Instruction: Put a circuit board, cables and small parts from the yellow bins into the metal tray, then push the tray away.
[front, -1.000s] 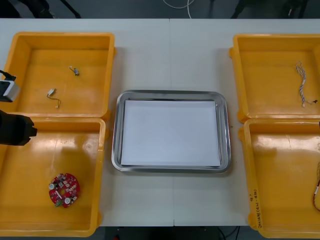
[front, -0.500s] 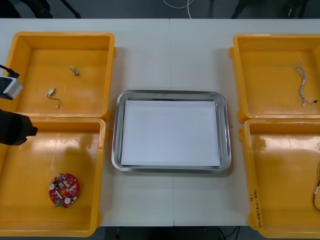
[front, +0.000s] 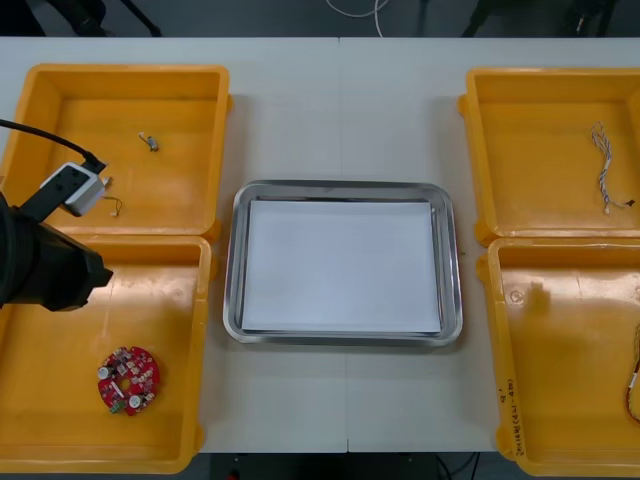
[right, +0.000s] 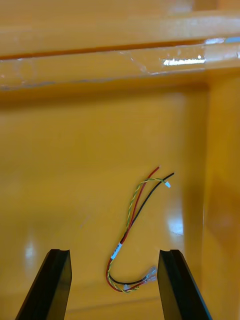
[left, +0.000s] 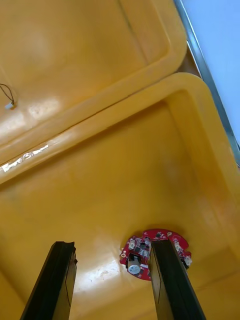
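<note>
front view, left gripper (front: 82, 278) shifted inward

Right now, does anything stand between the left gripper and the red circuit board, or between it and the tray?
Nothing visible does. The open left gripper hangs above the yellow bin where the circuit board lies alone. Toward the metal tray, only that bin's wall must be cleared.

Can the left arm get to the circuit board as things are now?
Probably yes. The left gripper hangs open over the near left bin, and the board lies alone on that bin's floor, with nothing on it or against it to block the way down.
</note>
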